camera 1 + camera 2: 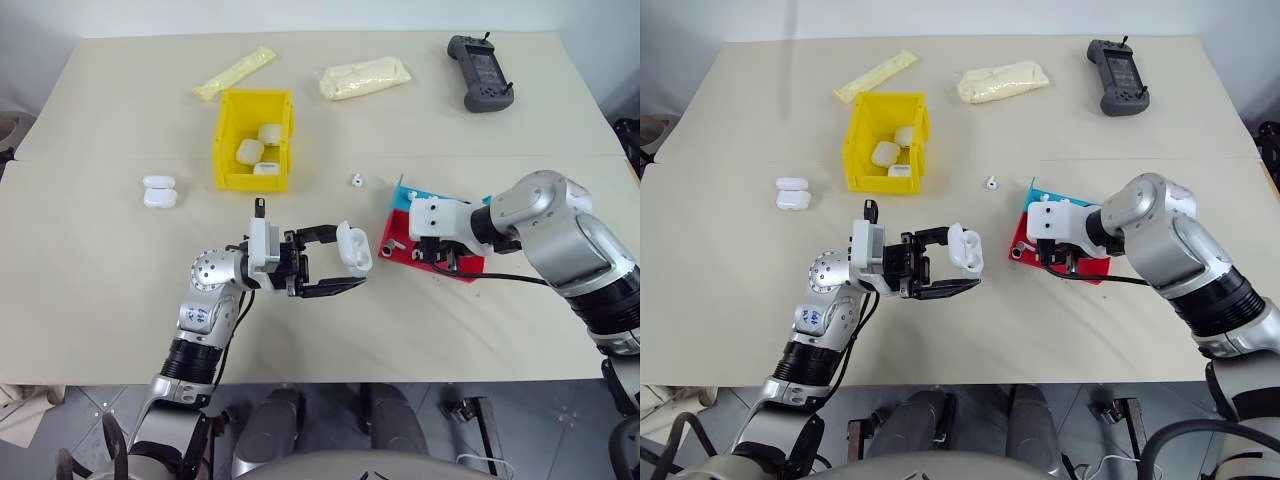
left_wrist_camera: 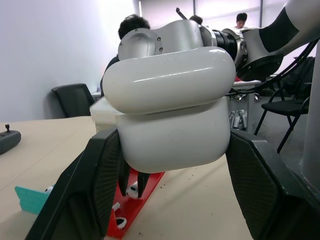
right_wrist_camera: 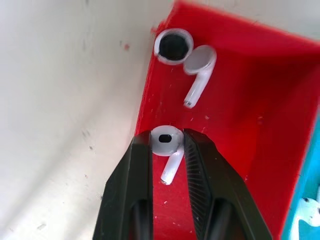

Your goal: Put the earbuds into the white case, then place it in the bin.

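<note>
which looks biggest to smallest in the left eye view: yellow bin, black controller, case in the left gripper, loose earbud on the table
1. yellow bin
2. black controller, slightly smaller, though it lies farther from the camera
3. white case held in the left gripper
4. loose earbud, by far the smallest

White case (image 1: 354, 247) between left gripper (image 1: 347, 268) fingers, right gripper (image 1: 437, 256) over red tray (image 1: 398, 238).

My case (image 2: 170, 112): glossy smooth white plastic. Earbud (image 3: 167, 147) same gloss. Red tray (image 3: 240, 115): matt plastic, dusty. My fingers (image 3: 132, 195): ribbed matt black.
</note>
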You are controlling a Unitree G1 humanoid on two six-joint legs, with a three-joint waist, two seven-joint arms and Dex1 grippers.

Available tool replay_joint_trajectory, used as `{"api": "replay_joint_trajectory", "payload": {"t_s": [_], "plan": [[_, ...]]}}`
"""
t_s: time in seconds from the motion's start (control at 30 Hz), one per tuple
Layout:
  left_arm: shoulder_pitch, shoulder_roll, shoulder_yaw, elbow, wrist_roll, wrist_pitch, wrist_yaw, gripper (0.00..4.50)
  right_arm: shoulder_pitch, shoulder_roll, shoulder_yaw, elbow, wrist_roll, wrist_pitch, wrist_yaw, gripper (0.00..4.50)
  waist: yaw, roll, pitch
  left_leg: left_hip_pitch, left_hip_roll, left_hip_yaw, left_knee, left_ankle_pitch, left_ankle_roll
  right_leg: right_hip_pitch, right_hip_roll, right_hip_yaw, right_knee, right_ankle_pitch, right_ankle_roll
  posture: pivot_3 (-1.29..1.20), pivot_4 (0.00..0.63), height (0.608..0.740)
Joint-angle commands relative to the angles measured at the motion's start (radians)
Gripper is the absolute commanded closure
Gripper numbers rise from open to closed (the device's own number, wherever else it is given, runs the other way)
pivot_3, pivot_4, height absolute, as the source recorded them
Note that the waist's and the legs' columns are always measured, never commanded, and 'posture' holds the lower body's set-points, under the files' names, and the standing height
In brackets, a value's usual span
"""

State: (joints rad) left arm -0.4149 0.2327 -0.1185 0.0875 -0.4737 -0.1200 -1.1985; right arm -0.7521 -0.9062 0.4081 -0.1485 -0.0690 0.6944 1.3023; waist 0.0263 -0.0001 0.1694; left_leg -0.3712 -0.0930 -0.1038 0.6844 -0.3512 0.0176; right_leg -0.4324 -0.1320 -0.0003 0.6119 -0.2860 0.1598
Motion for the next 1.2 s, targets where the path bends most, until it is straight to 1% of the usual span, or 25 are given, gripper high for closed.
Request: {"api": "replay_joint_trajectory", "payload": {"t_s": [0.03,0.1,0.17,0.2,0.23,0.3,0.33,0.4,0.5,0.57,0.63,0.73,0.97,1.2], "plan": [[-0.01,0.007,0.001,-0.029,-0.034,0.014,-0.033,1.51,0.067,-0.043,-0.206,-0.069,0.078,0.011,-0.056,4.0,0.002,0.0,0.0,0.0,0.0,0.0,0.0,0.0,0.0,0.0,0.0,0.0,0.0,0.0,0.0,0.0,0.15,0.74],[-0.012,0.018,-0.001,-0.04,-0.054,0.041,-0.058,1.51,0.159,-0.033,-0.312,-0.108,0.133,-0.028,-0.085,4.0,0.002,0.0,0.0,0.0,0.0,-0.001,0.0,0.0,0.0,0.001,0.0,-0.001,0.001,0.0,0.0,0.0,0.15,0.74],[-0.015,0.027,0.003,-0.044,-0.066,0.06,-0.072,1.51,0.238,0.016,-0.417,-0.145,0.223,-0.102,-0.092,4.0,0.001,-0.001,0.0,0.0,0.0,-0.002,-0.001,0.0,0.0,0.002,0.0,-0.002,0.001,0.0,0.0,0.0,0.15,0.74],[-0.019,0.03,0.003,-0.043,-0.066,0.066,-0.076,1.51,0.275,0.048,-0.472,-0.158,0.274,-0.121,-0.098,4.0,0.0,-0.001,0.0,0.0,0.0,-0.002,-0.001,0.0,0.0,0.002,0.0,-0.003,0.0,0.0,0.0,0.0,0.15,0.74],[-0.018,0.039,0.01,-0.046,-0.072,0.073,-0.084,1.51,0.295,0.07,-0.499,-0.178,0.307,-0.118,-0.109,4.0,-0.003,-0.001,0.0,0.0,0.0,-0.002,-0.001,0.0,0.0,0.002,0.0,-0.002,0.001,0.0,0.0,0.0,0.15,0.74],[-0.034,0.033,0.009,-0.035,-0.067,0.079,-0.083,1.51,0.387,0.193,-0.639,-0.199,0.449,-0.201,-0.136,4.0,-0.005,-0.001,0.0,0.001,0.001,0.0,-0.001,0.0,0.0,0.002,0.001,-0.001,0.002,0.0,0.0,0.0,0.15,0.74],[-0.038,0.032,0.01,-0.034,-0.067,0.082,-0.084,1.51,0.422,0.233,-0.676,-0.217,0.499,-0.214,-0.146,4.0,-0.003,-0.001,0.0,0.002,0.002,-0.001,-0.001,0.0,-0.001,0.003,0.001,-0.002,0.001,0.0,0.0,0.0,0.15,0.74],[-0.044,0.031,0.01,-0.034,-0.067,0.087,-0.086,1.51,0.466,0.306,-0.711,-0.259,0.575,-0.225,-0.184,4.0,-0.002,-0.001,0.0,0.002,0.002,-0.001,-0.001,0.0,-0.001,0.003,0.001,-0.002,0.002,0.0,0.0,0.0,0.15,0.74],[-0.051,0.03,0.011,-0.035,-0.067,0.096,-0.088,1.51,0.489,0.401,-0.72,-0.322,0.672,-0.237,-0.256,4.0,-0.003,-0.001,0.0,0.002,0.001,-0.001,0.0,0.0,-0.001,0.003,0.001,-0.001,0.004,0.0,0.0,0.0,0.15,0.74],[-0.058,0.03,0.011,-0.03,-0.064,0.098,-0.091,1.51,0.495,0.451,-0.7,-0.362,0.716,-0.229,-0.315,4.0,-0.003,0.0,0.0,0.002,0.001,-0.001,0.0,0.0,-0.001,0.003,0.001,-0.001,0.005,0.0,0.0,0.0,0.15,0.74],[-0.065,0.027,0.008,-0.025,-0.06,0.095,-0.092,1.51,0.496,0.522,-0.688,-0.387,0.766,-0.26,-0.365,4.0,-0.003,0.0,0.0,0.002,0.001,-0.001,0.0,0.0,-0.001,0.003,0.001,-0.001,0.005,0.0,0.0,0.0,0.15,0.74],[-0.072,0.028,0.005,-0.028,-0.058,0.1,-0.096,1.51,0.517,0.579,-0.643,-0.419,0.788,-0.279,-0.409,4.0,-0.004,0.0,0.0,0.003,0.0,-0.001,0.0,0.0,-0.001,0.002,0.001,-0.001,0.005,0.0,0.0,0.0,0.15,0.74],[-0.088,0.04,0.008,-0.033,-0.057,0.121,-0.101,1.51,0.586,0.649,-0.518,-0.438,0.77,-0.359,-0.454,4.0,-0.004,0.0,0.0,0.003,0.0,-0.002,0.0,0.0,-0.001,0.003,0.001,-0.001,0.006,0.0,0.0,0.0,0.15,0.74],[-0.084,0.048,0.01,-0.045,-0.061,0.133,-0.1,1.51,0.618,0.649,-0.464,-0.424,0.764,-0.411,-0.465,4.0,-0.005,0.0,0.0,0.003,0.0,-0.002,0.0,0.0,-0.001,0.002,0.001,0.0,0.006,0.0,0.0,0.0,0.15,0.74]]}}
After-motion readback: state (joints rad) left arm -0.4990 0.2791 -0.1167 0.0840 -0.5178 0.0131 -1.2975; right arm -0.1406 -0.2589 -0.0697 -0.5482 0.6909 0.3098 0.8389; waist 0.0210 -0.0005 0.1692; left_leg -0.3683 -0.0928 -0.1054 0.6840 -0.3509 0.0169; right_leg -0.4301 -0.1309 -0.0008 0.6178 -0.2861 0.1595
